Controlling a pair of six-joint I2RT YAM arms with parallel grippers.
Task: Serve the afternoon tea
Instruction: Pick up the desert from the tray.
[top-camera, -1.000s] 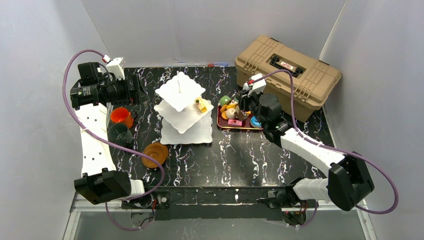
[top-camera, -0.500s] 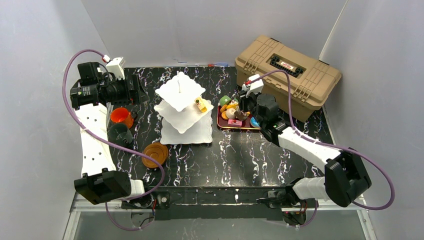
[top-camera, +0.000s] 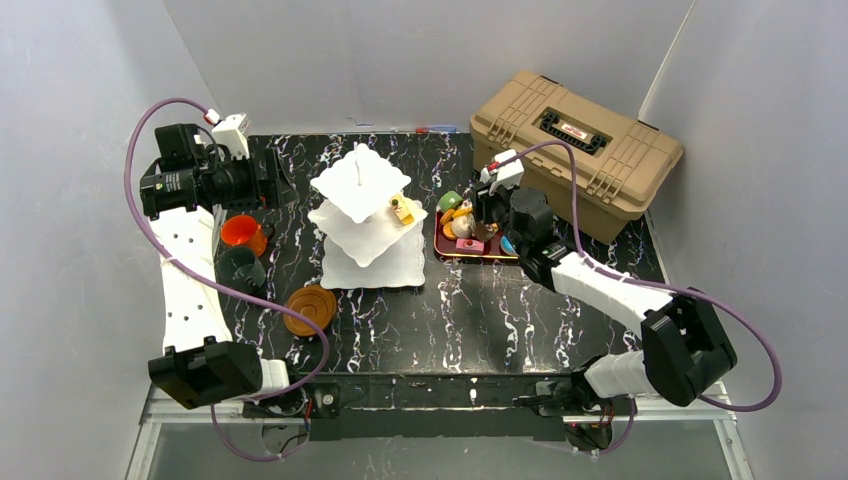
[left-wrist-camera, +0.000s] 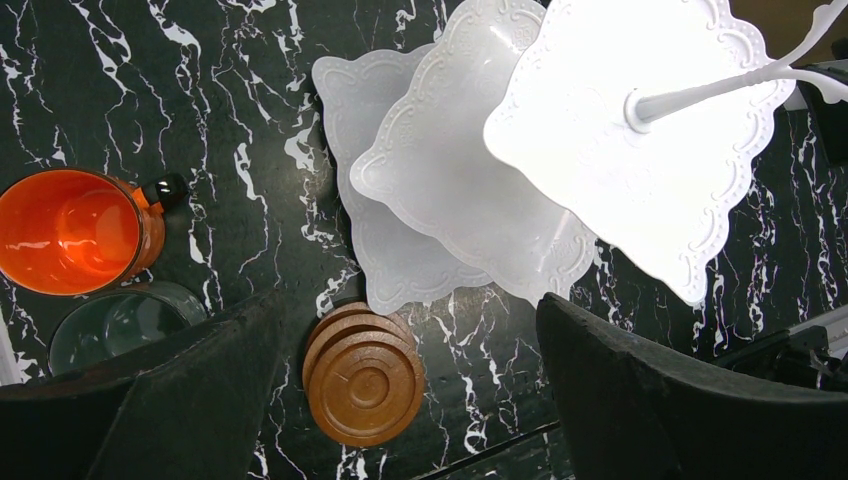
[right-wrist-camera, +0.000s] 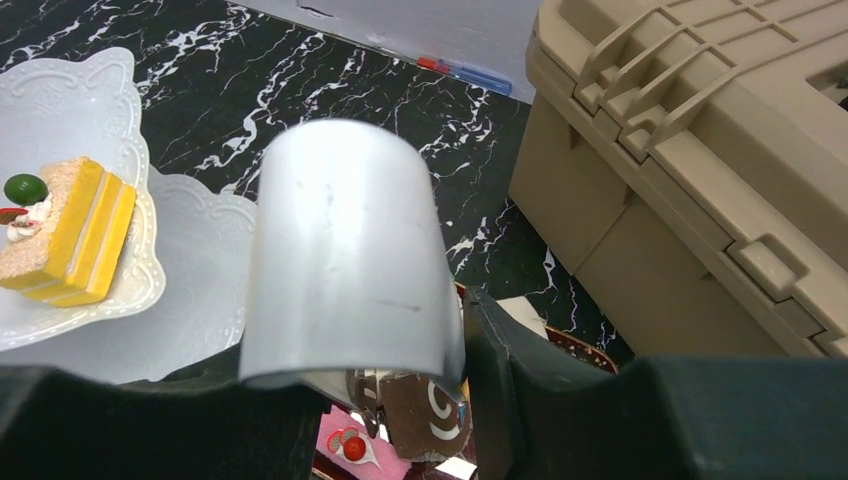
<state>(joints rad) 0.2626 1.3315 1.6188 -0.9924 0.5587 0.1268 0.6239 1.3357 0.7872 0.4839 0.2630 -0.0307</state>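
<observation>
- Right tool (right-wrist-camera: 390, 395) pinches metal tongs (right-wrist-camera: 345, 250), brown roll (right-wrist-camera: 420, 415) seemingly in their tips; left tool (left-wrist-camera: 415, 390) spread, idle.
- Squeeze evenly; lift straight before crossing to tiered stand (right-wrist-camera: 90, 110).

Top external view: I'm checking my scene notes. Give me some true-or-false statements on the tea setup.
1. The tan toolbox lid is open. False: it is closed.
2. A yellow cake slice sits on the stand, middle tier. True.
3. The orange cup stands on the brown saucers. False: it stands beside the dark cup, apart from them.
4. The left gripper is open and empty. True.
5. The right gripper hangs over the stand. False: it is over the red tray.
</observation>
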